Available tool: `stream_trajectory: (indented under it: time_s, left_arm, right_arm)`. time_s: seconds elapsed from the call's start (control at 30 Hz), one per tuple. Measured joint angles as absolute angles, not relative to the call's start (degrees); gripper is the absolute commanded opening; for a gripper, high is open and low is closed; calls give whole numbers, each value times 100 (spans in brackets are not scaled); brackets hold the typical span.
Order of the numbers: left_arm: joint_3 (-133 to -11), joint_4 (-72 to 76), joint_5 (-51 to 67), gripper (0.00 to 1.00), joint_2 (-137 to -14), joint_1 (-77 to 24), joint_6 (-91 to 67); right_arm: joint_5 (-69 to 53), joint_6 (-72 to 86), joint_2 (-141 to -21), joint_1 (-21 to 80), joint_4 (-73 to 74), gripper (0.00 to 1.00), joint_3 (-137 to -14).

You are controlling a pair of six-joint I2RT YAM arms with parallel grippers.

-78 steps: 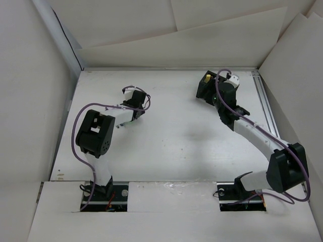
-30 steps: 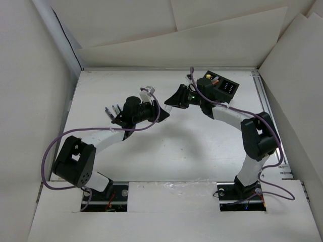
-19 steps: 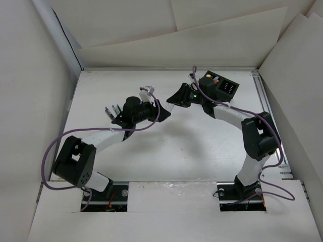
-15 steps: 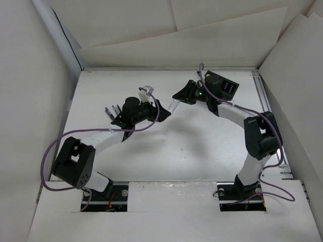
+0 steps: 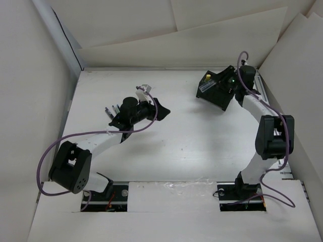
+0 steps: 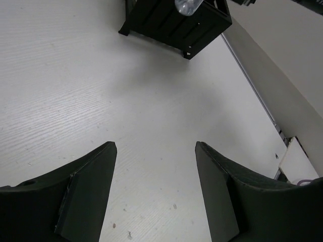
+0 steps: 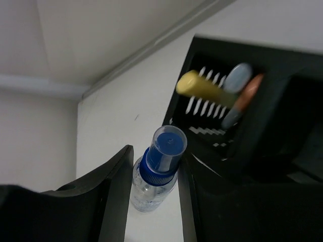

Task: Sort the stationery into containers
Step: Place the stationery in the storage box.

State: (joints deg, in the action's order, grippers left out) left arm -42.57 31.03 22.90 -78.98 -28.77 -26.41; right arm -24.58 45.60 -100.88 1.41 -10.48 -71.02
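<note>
Here the right end effector (image 7: pixel 154 162) gripped a clear, blue-capped bottle (image 7: pixel 162 151). The left end effector (image 6: pixel 155 151) gaped, empty.

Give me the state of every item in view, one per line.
left gripper: open, empty.
right gripper: shut on the bottle.
bottle: blue cap on, held near the box.
box: open-topped, markers in one compartment.
markers: leaning inside the box.

L black two-finger gripper (image 6: pixel 155 147) wide open, L arm stretched fwd toward table centre. R black two-finger gripper (image 7: pixel 154 169) pinches small clear blue-capped bottle (image 7: pixel 162 151); R arm extended far fwd.
</note>
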Motion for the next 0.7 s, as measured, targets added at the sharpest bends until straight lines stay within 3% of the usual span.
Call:
stream_trajectory:
  time_s: [0.43, 0.7]
  left_arm:
    - [-4254, 2882, 2045, 60, -7911, -2877, -2792]
    - [-4257, 2681, 1721, 59, -7915, -2877, -2799]
  right_arm:
    - [746, 3610, -9920, 239, -305, 15, -8276]
    - [1865, 2982, -10215, 834, -126, 15, -8578]
